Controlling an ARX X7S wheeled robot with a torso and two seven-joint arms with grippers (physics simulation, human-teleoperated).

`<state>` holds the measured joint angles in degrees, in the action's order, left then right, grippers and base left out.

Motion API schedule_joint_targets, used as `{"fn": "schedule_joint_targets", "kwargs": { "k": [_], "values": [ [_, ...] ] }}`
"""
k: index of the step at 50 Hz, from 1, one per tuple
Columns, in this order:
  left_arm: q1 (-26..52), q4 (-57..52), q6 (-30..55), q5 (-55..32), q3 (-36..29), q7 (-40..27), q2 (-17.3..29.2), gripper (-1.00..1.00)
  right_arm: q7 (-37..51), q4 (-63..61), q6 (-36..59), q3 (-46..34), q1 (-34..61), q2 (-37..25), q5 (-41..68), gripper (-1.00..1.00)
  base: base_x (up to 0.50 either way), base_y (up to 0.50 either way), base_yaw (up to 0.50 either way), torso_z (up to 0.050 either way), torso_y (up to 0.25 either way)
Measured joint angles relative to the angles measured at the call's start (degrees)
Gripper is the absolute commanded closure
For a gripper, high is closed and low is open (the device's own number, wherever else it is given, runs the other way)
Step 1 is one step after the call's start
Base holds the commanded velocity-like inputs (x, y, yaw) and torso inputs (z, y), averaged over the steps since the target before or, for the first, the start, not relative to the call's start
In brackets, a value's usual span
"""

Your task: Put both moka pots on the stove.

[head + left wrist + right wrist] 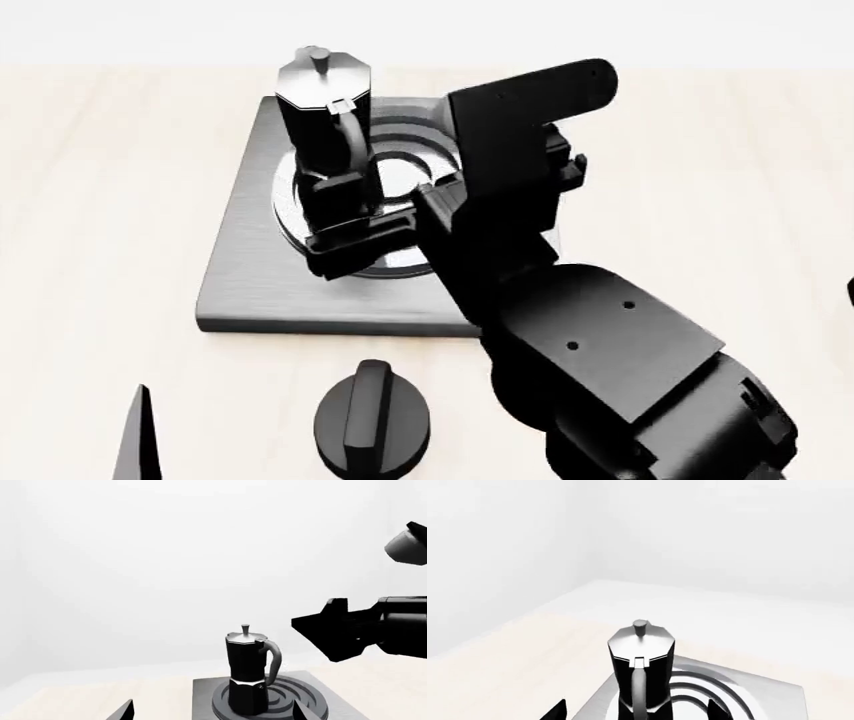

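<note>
One moka pot (320, 105) stands upright on the far left part of the stove's (254, 270) ring burner, with its handle towards my right arm. It also shows in the left wrist view (248, 672) and the right wrist view (640, 670). Only a sliver of the second moka pot is in view, at the right edge of the head view. My right gripper (343, 220) is open and empty, low over the burner just short of the pot's handle; its jaws stand wide apart (637, 711). My left gripper (212, 712) is open and empty, off the stove's near left side; only one fingertip (134, 440) shows in the head view.
A squat round black knob (374, 420) sits on the light wooden table (94, 180) in front of the stove. My right arm (601, 340) covers the stove's right half and also shows in the left wrist view (360, 630).
</note>
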<state>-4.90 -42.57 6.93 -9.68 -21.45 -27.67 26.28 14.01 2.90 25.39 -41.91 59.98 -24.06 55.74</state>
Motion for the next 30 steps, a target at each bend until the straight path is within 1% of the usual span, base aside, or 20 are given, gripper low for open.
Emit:
{"fn": "schedule_joint_targets", "kwargs": {
  "k": [7, 14, 21, 30],
  "values": [
    [0.12, -0.18, 0.25, 0.01, -0.12, -0.11, 0.05, -1.0, 3.45, -13.65, -0.7, 3.97, -4.32, -7.68, 3.78, -1.0, 0.0, 0.0, 0.0, 0.0, 0.0],
    [0.19, -0.32, 0.38, 0.05, -0.26, -0.19, 0.12, -1.0, 6.27, -23.41, -3.29, 6.89, -8.2, -14.69, 0.94, -1.0, 0.0, 0.0, 0.0, 0.0, 0.0],
    [0.15, -0.47, 0.4, 0.06, -0.21, -0.35, 0.25, -1.0, 8.19, -27.93, -6.16, 9.92, -12.4, -20.93, -1.14, -1.0, 0.0, 0.0, 0.0, 0.0, 0.0],
    [0.04, -0.49, 0.22, 0.18, -0.27, -0.55, 0.33, -1.0, 10.49, -29.98, -10.29, 14.64, -19.67, -29.43, -1.41, -1.0, 0.0, 0.0, 0.0, 0.0, 0.0]
  ]
}}
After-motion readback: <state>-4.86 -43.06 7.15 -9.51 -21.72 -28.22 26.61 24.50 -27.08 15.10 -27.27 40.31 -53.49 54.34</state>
